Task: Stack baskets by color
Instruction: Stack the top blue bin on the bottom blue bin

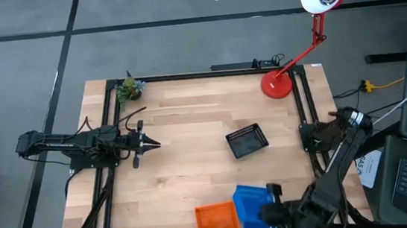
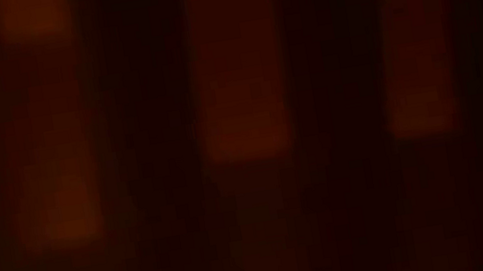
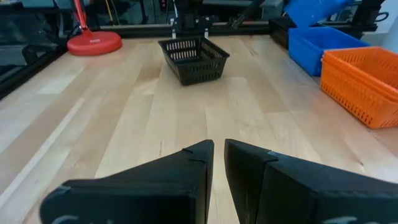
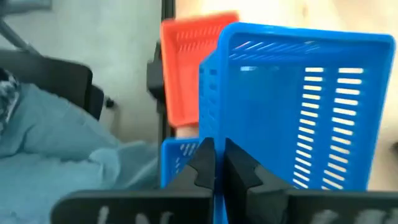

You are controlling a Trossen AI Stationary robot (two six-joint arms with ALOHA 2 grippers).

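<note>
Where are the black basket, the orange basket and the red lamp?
black basket (image 1: 247, 141), high view, its mesh floor.
orange basket (image 1: 217, 220), high view, its floor.
red lamp (image 1: 277, 84), high view, its round base.

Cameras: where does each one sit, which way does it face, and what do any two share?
High: overhead, straight down; both arms, black basket.
Low: table height; only dark blur.
Left wrist: behind left end effector, facing black basket, lamp base.
Right wrist: behind right end effector, gripping raised blue basket.
Shared: orange basket in high and left wrist.
</note>
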